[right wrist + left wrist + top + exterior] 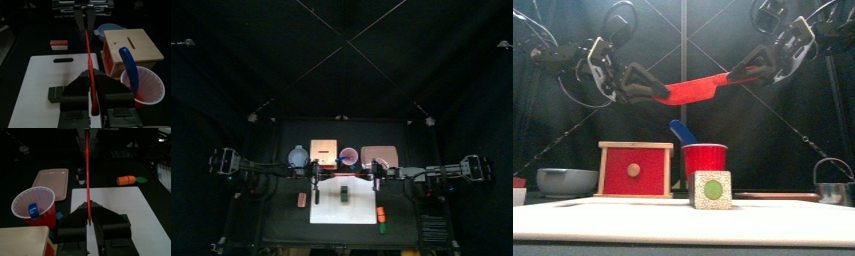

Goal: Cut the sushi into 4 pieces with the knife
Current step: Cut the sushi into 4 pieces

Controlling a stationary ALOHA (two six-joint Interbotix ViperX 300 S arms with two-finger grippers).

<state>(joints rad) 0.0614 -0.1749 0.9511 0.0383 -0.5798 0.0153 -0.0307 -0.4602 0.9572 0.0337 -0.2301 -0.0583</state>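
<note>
A red toy knife (695,90) hangs tilted high above the table, held at both ends. My left gripper (647,90) is shut on one end and my right gripper (743,75) is shut on the other. In the left wrist view the knife (87,178) runs edge-on from the jaws (88,219) toward the other arm. In the right wrist view it (89,60) does the same from the right gripper (93,84). A dark green sushi block (712,189) stands on the white cutting board (47,75), below the knife; the right wrist view shows that block (56,93) too.
Behind the board stand a wooden box with a red drawer front (636,170), a red cup (704,159) holding a blue knife (681,131), a blue-grey bowl (567,181) and a pink tray (53,179). A metal cutter (831,186) sits far right. An orange toy (125,180) and a red-and-white toy (59,45) lie beside the board.
</note>
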